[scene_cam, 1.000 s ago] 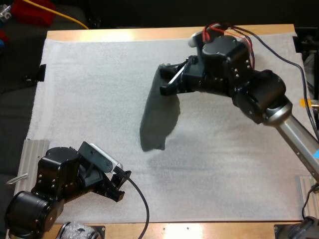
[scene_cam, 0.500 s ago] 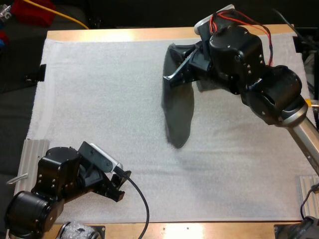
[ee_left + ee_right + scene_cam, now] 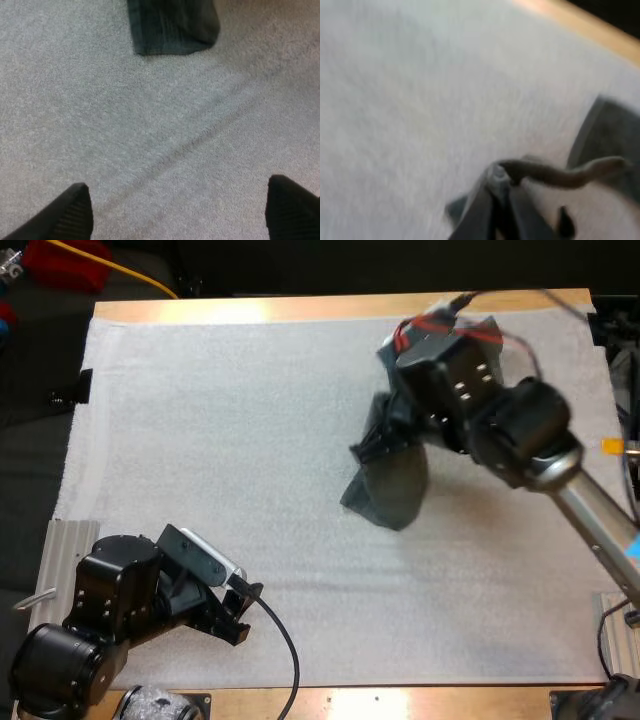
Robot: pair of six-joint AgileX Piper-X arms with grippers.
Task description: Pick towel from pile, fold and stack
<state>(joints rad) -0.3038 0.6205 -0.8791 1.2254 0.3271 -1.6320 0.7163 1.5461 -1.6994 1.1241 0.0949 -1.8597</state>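
Your right gripper (image 3: 372,443) clamped a dark grey-green cloth towel (image 3: 392,490) hanging over the white mat's (image 3: 200,440) right half; your left gripper (image 3: 177,187) gaped wide over bare mat near its edge

- We can read no text, label, brand, number or sign in any view.
- We find no legible marking on the towel (image 3: 390,490) or on the white mat (image 3: 200,440).

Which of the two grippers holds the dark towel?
The right gripper: it is shut on an edge of the towel. The left gripper stands open over the mat, apart from the towel.
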